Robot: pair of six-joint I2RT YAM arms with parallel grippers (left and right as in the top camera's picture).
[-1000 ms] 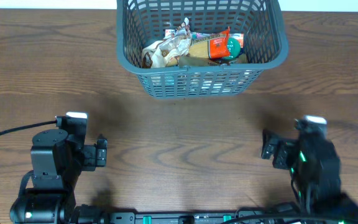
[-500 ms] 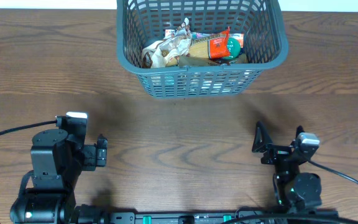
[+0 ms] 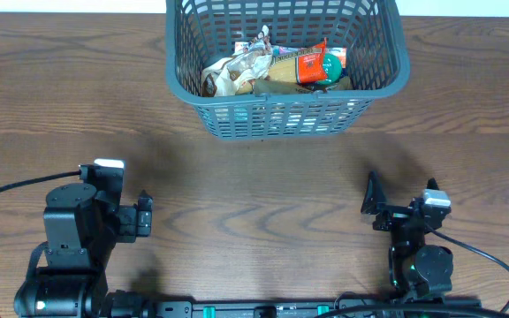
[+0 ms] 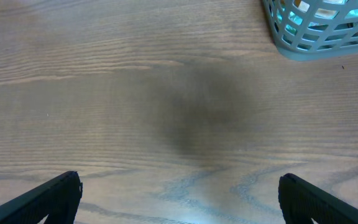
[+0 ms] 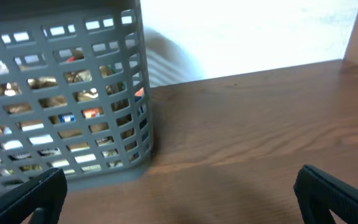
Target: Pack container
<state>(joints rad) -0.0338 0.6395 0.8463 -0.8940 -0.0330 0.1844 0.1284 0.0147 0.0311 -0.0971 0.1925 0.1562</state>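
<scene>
Container [image 3: 281, 119] — well ahead of left gripper [image 3: 146, 215], right gripper [image 3: 371, 199], both spread.

Standing at the middle of the far edge of the bench [image 3: 254, 177]: the container [image 3: 281, 119]. Lying inside it, on the bottom: the food packets [image 3: 272, 66]. Placed at the near edge, toward the near-left corner: the left arm [image 3: 78, 230]. Placed at the near edge, more toward the near-right corner: the right arm [image 3: 418, 261]. Both well apart from the container and from each other. Running from the left arm toward the left edge: a cable [image 3: 7, 194].
</scene>
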